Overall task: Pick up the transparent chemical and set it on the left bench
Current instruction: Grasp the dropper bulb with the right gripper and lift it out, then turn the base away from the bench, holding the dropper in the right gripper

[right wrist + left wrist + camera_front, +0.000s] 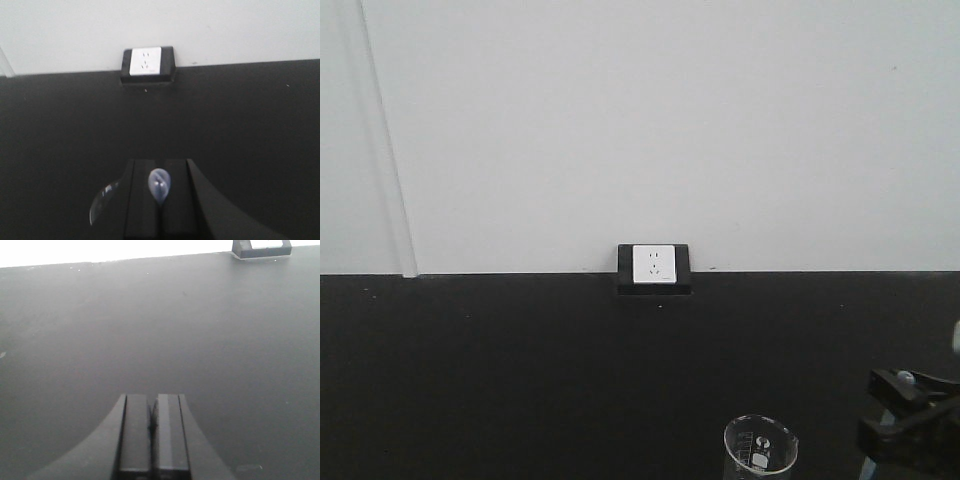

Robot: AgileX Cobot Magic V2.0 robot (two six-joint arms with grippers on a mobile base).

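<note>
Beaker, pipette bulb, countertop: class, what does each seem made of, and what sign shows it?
Beaker: probably clear glass, glossy; see-through wall, white printed marks. Pipette bulb: likely translucent plastic; milky, bluish sheen. Countertop: matte black, material unclear; hardly any glare.

1. The left gripper point(152, 402) has two flat, matte black fingers point(135, 435) — plain rectangular bars with square ends.
2. Behind them the dark grey housing point(90, 455) widens in smooth curved shoulders.
3. The right gripper point(160, 167) looks the same — black blocky fingers point(140, 200), curved dark housing point(225, 220).
</note>
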